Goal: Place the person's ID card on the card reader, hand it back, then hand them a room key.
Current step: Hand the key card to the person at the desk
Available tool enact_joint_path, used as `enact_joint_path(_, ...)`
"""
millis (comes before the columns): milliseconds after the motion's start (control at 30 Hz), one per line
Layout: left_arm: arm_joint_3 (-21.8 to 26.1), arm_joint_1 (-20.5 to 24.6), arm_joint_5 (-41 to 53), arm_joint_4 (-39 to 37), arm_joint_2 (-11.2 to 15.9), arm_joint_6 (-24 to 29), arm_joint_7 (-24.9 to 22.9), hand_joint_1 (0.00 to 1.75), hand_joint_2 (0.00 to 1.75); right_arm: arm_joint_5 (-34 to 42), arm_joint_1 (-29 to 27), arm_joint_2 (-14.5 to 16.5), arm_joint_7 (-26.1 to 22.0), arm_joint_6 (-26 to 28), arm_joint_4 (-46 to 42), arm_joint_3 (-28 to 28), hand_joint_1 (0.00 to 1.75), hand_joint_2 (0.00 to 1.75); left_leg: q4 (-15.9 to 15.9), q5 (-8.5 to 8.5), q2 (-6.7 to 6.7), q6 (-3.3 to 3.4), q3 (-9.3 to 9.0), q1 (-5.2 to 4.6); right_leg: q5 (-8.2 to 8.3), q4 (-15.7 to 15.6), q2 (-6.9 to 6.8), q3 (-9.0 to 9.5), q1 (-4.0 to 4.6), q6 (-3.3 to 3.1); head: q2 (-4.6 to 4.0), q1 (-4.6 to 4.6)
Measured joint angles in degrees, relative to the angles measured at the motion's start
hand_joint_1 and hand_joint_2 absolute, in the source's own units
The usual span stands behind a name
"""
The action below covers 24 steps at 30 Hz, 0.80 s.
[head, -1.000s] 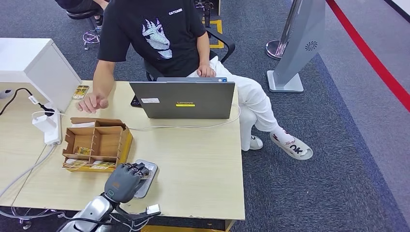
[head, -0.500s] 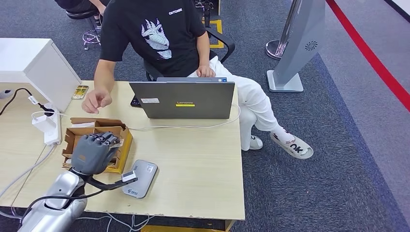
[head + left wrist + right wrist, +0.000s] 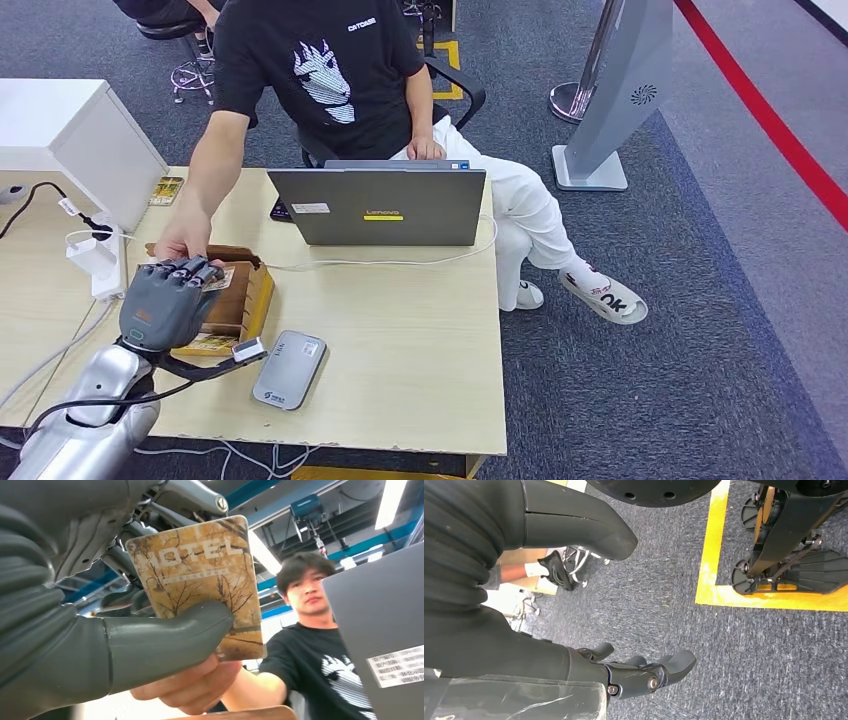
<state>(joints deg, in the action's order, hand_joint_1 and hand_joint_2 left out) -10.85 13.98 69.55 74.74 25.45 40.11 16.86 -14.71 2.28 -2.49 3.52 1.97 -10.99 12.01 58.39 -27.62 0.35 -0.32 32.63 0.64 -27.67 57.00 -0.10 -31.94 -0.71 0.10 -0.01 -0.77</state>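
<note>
The left hand (image 3: 165,300) is pinching the room key (image 3: 200,580), a brown card printed MOTEL, between thumb and fingers at the left of the head view, over the cardboard box (image 3: 245,300). The person's hand (image 3: 183,240) is touching it from below, so I'd say hold level and release only once they're gripping. The right hand (image 3: 644,672) is hanging loosely spread, holding nothing.

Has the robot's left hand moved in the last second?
Yes. The left hand went from over the card reader toward the person, across the cardboard box.
</note>
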Motion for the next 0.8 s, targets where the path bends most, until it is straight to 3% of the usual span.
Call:
enact_joint_path(300,0.59,-2.25,2.48,1.76,-0.82,0.00,0.04,0.00,1.75,-0.33,0.00,0.00,0.02,0.00,0.00,0.86,0.00,1.75,0.00,-0.01,0.02,0.00,0.00,0.00,0.00,-0.01,0.02,-0.02,0.00,0.00,0.01,0.01)
enact_joint_path(500,-1.86,-5.45,2.93,3.96,-0.64,0.00,-1.48,0.00,1.75,-0.44,-0.01,0.00,0.02,0.01,0.00,1.58,0.00,1.75,0.00,-0.01,0.02,0.00,0.00,0.00,0.00,-0.01,0.02,-0.01,0.00,0.00,0.01,0.00)
enact_joint_path(800,-3.47,-10.77,4.56,6.56,1.34,0.00,-4.25,0.00,1.75,-0.32,-0.05,0.00,-0.06,0.12,0.02,2.72,0.00,1.75,-0.01,-0.01,0.02,0.00,0.01,0.01,-0.01,-0.01,0.02,-0.01,0.00,0.00,0.00,0.00)
